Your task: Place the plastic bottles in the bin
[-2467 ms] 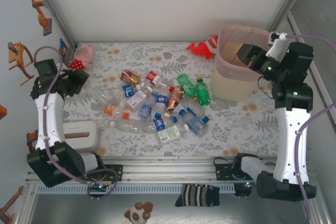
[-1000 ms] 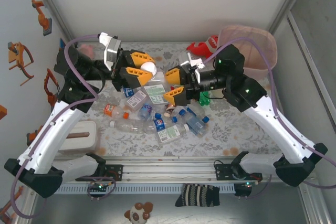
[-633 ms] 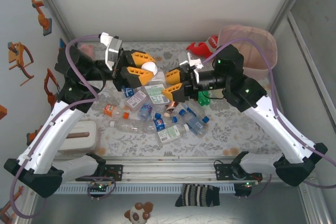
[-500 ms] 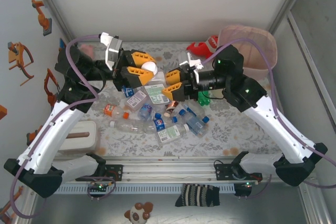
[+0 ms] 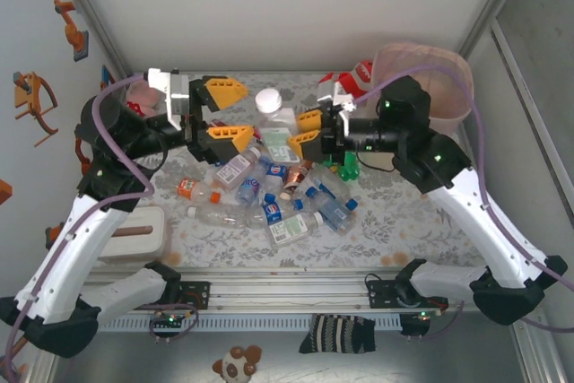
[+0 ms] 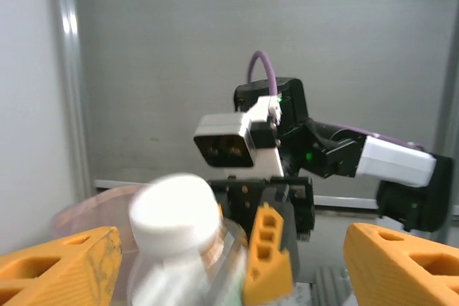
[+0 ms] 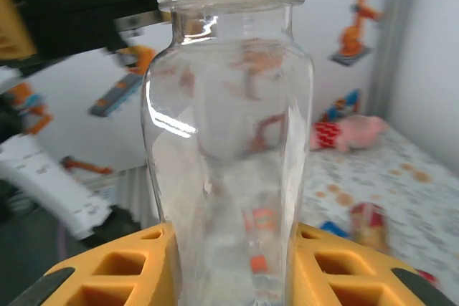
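Note:
A clear plastic bottle (image 5: 280,123) with a white cap hangs above the table, and my right gripper (image 5: 306,132) is shut on its lower body. In the right wrist view the bottle (image 7: 229,141) stands upright between the orange fingers (image 7: 107,274). My left gripper (image 5: 229,112) is open just left of the cap, its jaws apart and off the bottle. The left wrist view has the blurred white cap (image 6: 176,209) between the wide orange fingers (image 6: 401,266). Several more plastic bottles (image 5: 278,190) lie piled on the table below. The bin (image 5: 448,62) stands at the far right, partly behind my right arm.
A red toy (image 5: 345,82) lies left of the bin and a pink plush (image 5: 142,91) sits in the far left corner. A white box (image 5: 143,230) rests near the left arm's base. Walls close in on three sides.
My left gripper has opened, let go of the white-capped bottle and drawn back to the left. The right gripper, which closed on the bottle, now carries it alone and has shifted slightly right.

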Robot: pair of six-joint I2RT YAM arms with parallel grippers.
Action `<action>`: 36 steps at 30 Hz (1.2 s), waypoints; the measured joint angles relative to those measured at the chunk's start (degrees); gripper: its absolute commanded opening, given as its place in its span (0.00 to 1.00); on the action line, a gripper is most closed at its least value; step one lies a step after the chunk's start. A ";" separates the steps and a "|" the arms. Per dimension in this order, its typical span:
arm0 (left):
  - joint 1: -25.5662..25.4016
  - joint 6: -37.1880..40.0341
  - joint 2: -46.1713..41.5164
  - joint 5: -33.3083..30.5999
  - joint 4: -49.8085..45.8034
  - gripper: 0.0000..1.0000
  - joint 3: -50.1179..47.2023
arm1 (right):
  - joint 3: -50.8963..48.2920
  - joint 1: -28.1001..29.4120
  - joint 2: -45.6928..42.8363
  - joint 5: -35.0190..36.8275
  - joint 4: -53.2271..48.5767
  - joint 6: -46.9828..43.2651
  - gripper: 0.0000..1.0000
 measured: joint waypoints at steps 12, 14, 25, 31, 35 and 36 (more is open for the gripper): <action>0.00 3.87 -1.51 -11.08 -7.96 0.74 -4.02 | 15.10 -21.62 6.38 18.36 -15.23 6.67 0.30; 0.00 4.22 -1.44 -12.98 -9.84 0.73 -4.33 | 18.62 -23.85 9.35 22.08 -19.37 7.67 0.31; 0.00 6.69 -1.42 -22.12 -18.62 0.73 -4.87 | 32.17 -35.08 26.08 34.53 -38.01 11.37 0.31; 0.00 6.73 -1.42 -24.28 -20.81 0.73 -6.49 | 33.33 -37.88 31.93 35.98 -42.53 11.30 0.31; 0.00 6.64 -1.42 -25.29 -21.49 0.73 -7.58 | 33.51 -38.10 36.63 35.50 -44.33 10.86 0.32; 0.00 6.62 -1.42 -25.51 -21.64 0.73 -7.85 | 33.53 -38.10 37.99 35.23 -44.76 10.78 0.32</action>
